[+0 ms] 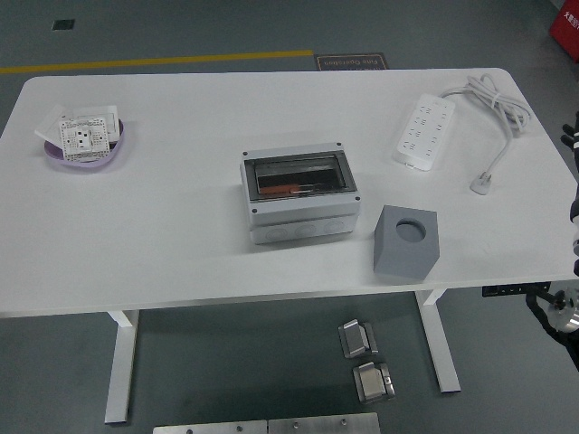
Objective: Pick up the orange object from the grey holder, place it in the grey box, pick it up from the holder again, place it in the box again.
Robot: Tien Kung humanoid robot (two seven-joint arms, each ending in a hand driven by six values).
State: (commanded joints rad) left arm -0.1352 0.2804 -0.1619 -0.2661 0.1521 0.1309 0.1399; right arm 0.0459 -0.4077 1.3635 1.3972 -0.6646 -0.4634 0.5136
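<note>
Mid-frame on desk [163,235]: grey box [298,197], orange object [285,191] inside; grey holder [404,241] lower right. Right robot hand [573,136] at right edge, grip state unclear.

The robot's right arm [563,312] shows only at the picture's right edge, pulled back beside the table, its black and silver joint low near the corner. A few dark fingertips of the right hand [572,136] peek in higher up on that edge; their pose cannot be made out. The left arm is out of view.
</note>
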